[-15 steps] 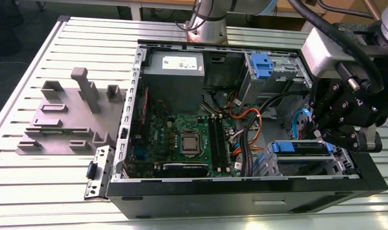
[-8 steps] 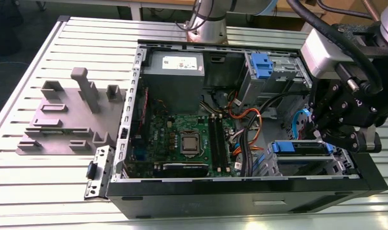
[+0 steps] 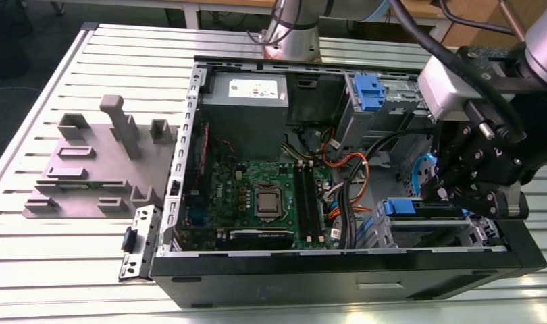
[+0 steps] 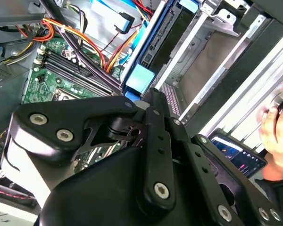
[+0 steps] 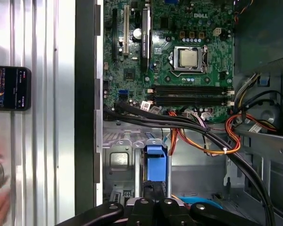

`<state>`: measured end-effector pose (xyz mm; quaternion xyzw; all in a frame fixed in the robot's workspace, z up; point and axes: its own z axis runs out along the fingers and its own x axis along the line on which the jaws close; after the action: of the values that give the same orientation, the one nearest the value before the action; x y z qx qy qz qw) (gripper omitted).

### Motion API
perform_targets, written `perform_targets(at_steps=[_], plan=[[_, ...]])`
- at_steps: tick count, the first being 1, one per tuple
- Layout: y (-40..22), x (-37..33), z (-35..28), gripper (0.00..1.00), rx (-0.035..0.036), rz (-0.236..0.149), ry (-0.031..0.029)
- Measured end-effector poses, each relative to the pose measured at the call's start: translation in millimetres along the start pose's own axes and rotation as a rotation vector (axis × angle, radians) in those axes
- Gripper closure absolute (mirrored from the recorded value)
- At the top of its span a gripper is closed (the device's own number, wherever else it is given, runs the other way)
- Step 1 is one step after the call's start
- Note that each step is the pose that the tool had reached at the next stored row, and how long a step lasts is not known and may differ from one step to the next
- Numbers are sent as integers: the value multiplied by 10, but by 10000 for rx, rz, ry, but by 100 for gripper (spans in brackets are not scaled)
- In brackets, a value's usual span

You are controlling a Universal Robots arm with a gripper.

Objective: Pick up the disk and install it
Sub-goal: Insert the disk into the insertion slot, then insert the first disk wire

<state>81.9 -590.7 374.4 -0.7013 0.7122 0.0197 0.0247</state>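
Slotted into the drive bay [image 3: 380,233] at the corner of the open computer case [image 3: 346,277], on the exterior view's right: the disk [image 3: 408,206], held between the bay's metal walls rather than lying loose on the table. Directly over it and right against it, the gripper [image 3: 456,197], with no gap to be made out between the two. Judged to lie with its long axis along the bay, blue end tab [image 5: 155,162] poking out just past the claw toward the motherboard [image 5: 179,56] in the first wrist view. The claw stands together, shut. Well apart from the smaller blue bracket [image 3: 368,91] in the far bay.
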Motion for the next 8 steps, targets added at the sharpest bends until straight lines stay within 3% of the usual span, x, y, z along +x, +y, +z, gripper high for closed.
perform_targets(at_steps=[2,8], plan=[[0,2,29,89,0,0,0],[0,2,30,89,38,-2,1]])
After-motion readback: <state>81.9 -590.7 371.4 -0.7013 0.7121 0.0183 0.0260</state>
